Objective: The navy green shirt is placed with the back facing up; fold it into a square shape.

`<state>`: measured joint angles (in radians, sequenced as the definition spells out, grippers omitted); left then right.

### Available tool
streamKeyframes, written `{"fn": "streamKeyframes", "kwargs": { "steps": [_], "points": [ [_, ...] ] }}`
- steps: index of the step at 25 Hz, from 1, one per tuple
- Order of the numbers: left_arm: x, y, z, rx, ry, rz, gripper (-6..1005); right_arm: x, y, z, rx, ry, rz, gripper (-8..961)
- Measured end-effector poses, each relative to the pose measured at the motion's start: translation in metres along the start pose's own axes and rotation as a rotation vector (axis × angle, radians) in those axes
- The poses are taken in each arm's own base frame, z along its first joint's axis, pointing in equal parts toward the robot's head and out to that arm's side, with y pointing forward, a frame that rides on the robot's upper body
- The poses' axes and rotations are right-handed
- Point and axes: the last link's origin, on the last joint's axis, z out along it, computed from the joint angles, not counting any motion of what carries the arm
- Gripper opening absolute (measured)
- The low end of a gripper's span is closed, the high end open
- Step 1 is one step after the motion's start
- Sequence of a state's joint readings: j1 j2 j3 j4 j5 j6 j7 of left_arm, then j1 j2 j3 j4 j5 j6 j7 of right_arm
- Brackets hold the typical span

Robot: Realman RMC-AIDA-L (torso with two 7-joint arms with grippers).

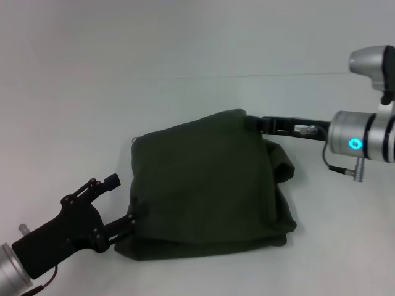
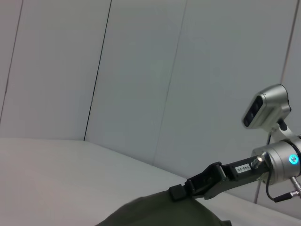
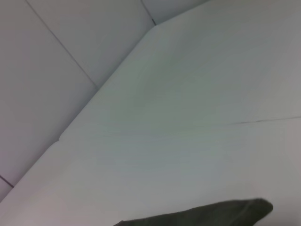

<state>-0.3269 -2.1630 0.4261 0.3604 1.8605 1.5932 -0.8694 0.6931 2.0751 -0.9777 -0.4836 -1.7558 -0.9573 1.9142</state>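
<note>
From my head camera, my left gripper (image 1: pixel 126 203) comes in low from the near left corner of the white table (image 1: pixel 203 37), its black body angled toward the cloth. One finger (image 1: pixel 110 181) stands free in the air off the shirt's left edge, and the other reaches over the near left corner of the fabric, well above the table. The jaws stand spread apart, and I cannot tell whether the lower finger actually has cloth pinched or just rests against it.

The navy green shirt (image 1: pixel 207 185) lies in the middle of the table, folded over itself into a rough, lumpy rectangle. Its left and near edges are fairly straight, while the right side bunches in loose layers and spills a little past the top layer.

At the far right corner of the shirt, my right gripper (image 1: pixel 254 123) reaches in level from the right, its tip touching the raised top edge of the cloth. In my left wrist view the same right gripper (image 2: pixel 181 190) meets the shirt (image 2: pixel 164 212) at its upper edge; I cannot tell if it is clamped or released. My right wrist view shows only a sliver of the shirt (image 3: pixel 221 214) against the table.
</note>
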Motion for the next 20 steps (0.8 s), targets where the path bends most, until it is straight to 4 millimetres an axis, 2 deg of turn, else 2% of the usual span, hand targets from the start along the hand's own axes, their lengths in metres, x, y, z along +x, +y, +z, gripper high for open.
{"fn": "streamKeyframes", "kwargs": {
  "steps": [6, 14, 20],
  "points": [
    [0.001, 0.0, 0.001, -0.005, 0.004, 0.001, 886, 0.001, -0.009, -0.01, 0.023, -0.017, 0.014, 92],
    [0.003, -0.002, 0.004, -0.008, 0.003, 0.008, 886, 0.01, -0.009, -0.007, 0.033, -0.003, -0.03, 139],
    [0.003, -0.003, 0.005, -0.004, 0.002, 0.01, 886, 0.009, -0.02, -0.02, 0.055, -0.084, -0.039, 174]
  ]
}}
